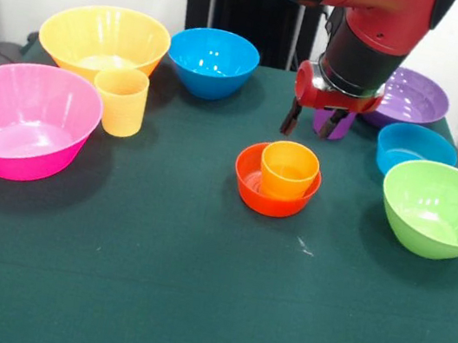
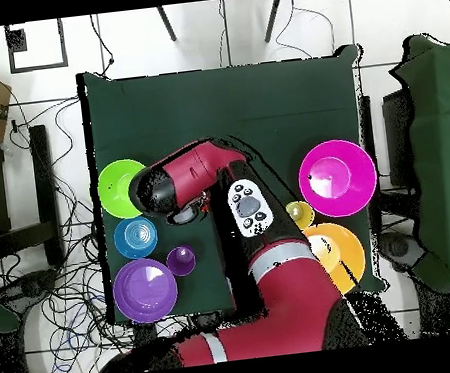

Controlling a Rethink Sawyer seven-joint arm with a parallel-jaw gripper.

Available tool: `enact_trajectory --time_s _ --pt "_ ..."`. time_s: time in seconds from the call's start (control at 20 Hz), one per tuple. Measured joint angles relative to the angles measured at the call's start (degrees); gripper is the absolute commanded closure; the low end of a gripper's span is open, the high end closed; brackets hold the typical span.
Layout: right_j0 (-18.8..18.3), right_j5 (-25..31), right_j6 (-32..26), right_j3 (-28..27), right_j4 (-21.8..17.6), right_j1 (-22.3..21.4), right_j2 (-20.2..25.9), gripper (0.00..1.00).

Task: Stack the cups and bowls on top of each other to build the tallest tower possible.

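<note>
The tower stands mid-table: an orange cup [image 1: 289, 170] upright inside the small red-orange bowl [image 1: 266, 202]. My gripper [image 1: 312, 120] hangs open and empty just above and behind it, touching nothing. The purple cup [image 1: 335, 128] stands right behind the fingers and also shows in the overhead view [image 2: 181, 260]. The yellow-orange cup [image 1: 120, 100] stands at the left, in front of the big yellow bowl [image 1: 103, 38]. In the overhead view the arm [image 2: 193, 178] hides the tower.
The big pink bowl [image 1: 22, 119] is front left and the medium blue bowl [image 1: 213, 61] is at the back. On the right are the wide purple bowl [image 1: 410, 98], the small blue bowl [image 1: 416, 148] and the lime green bowl [image 1: 441, 210]. The green table [image 1: 192, 289] stretches in front.
</note>
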Motion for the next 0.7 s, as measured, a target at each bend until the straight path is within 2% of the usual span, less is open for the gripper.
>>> enact_trajectory --time_s 0.7 --pt "-1.16 0.00 0.00 0.79 0.01 -1.25 0.17 0.00"
